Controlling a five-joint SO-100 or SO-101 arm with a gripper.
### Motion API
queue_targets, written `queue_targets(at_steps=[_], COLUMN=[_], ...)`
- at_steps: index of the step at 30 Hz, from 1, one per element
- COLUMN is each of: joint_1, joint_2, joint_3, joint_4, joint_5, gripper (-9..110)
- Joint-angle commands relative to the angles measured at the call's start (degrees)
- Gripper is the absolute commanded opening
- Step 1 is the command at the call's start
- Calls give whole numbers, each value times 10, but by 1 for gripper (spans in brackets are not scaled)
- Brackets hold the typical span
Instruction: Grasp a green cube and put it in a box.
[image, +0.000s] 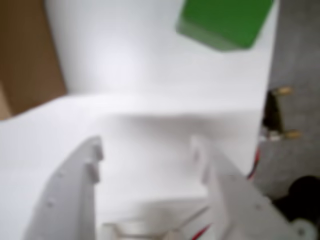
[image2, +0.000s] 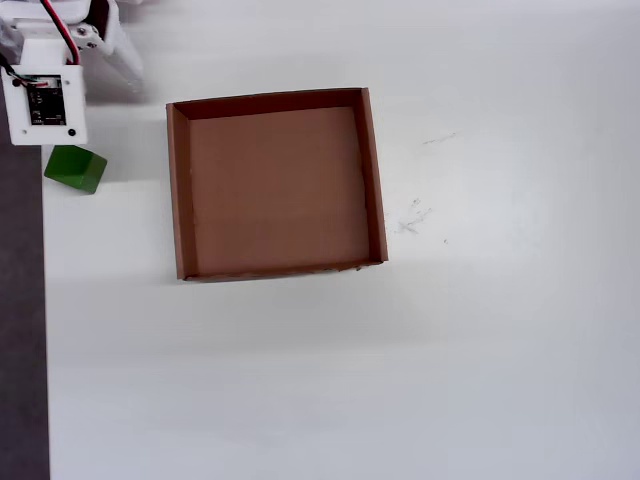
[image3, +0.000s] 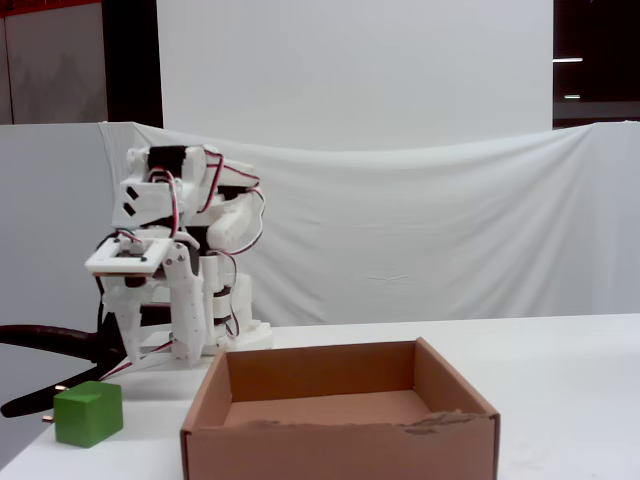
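Observation:
The green cube (image2: 75, 168) sits on the white table close to its left edge, left of the box (image2: 178, 190) in the overhead view. The box is a shallow brown cardboard tray with nothing in it. In the fixed view the cube (image3: 88, 413) lies front left, beside the box (image3: 340, 440). My gripper (image3: 150, 362) hangs open and empty just above and behind the cube. In the wrist view the cube (image: 225, 22) is at the top right, ahead of the open gripper (image: 146, 150), and a box wall (image: 27, 55) shows at the left.
The table's left edge runs right beside the cube, with dark floor (image2: 20, 320) beyond it. A black clamp (image3: 50, 340) lies left of the arm base. A white cloth backdrop (image3: 450, 230) stands behind the table.

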Motion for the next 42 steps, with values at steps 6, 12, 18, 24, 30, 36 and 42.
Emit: queue_targets(at_steps=[6, 12, 18, 24, 30, 36, 42], joint_1=[-5, 5, 38, 47, 61, 83, 83], joint_2=[-73, -137, -205, -231, -297, -332, -406], joint_3=[-85, -108, -177, -184, -235, -287, -337], joint_4=[-33, -56, -47, -103, -107, -62, -97], joint_5=[-54, -156, -222, -222, -217, -225, -269], gripper=[25, 25, 25, 25, 25, 25, 25])
